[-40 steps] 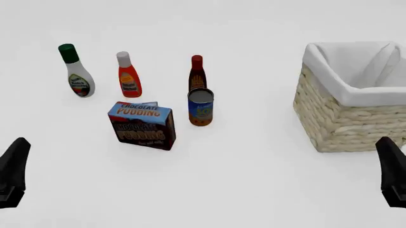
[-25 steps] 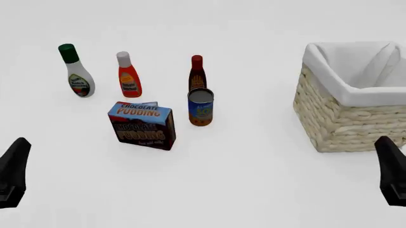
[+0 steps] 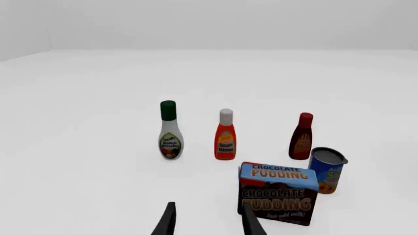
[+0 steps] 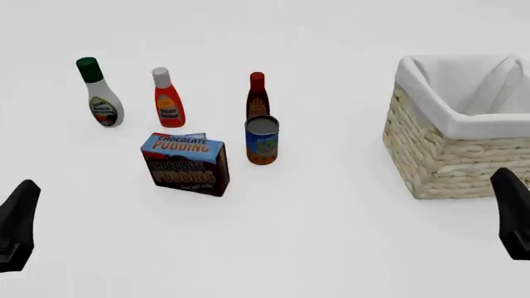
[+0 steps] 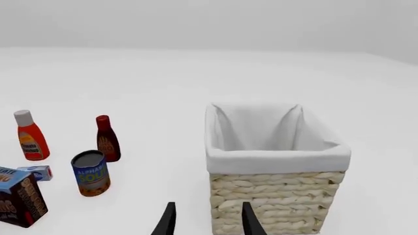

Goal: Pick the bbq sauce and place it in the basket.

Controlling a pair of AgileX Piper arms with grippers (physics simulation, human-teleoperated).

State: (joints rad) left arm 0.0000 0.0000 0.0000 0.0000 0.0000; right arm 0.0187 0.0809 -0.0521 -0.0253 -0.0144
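The bbq sauce [image 4: 257, 93], a slim dark brown bottle with a red cap, stands upright at the table's middle back. It also shows in both wrist views as the same bottle [image 3: 302, 139] [image 5: 107, 139]. A blue can [image 4: 262, 140] stands right in front of it and hides its base. The wicker basket [image 4: 451, 164] with a white lining sits at the right, and the right wrist view shows this basket [image 5: 274, 198] close ahead. My left gripper [image 3: 207, 221] is open and empty, low at the near left [image 4: 18, 226]. The right gripper [image 5: 207, 219] is open and empty at the near right [image 4: 515, 214], just in front of the basket.
A white bottle with a green cap [image 4: 101, 94] and an orange-red bottle with a white cap [image 4: 167, 99] stand left of the sauce. A chocolate pudding box [image 4: 185, 162] sits in front of them, beside the can.
The right gripper has shifted slightly upward in the front view. The left gripper and all objects are where they were.
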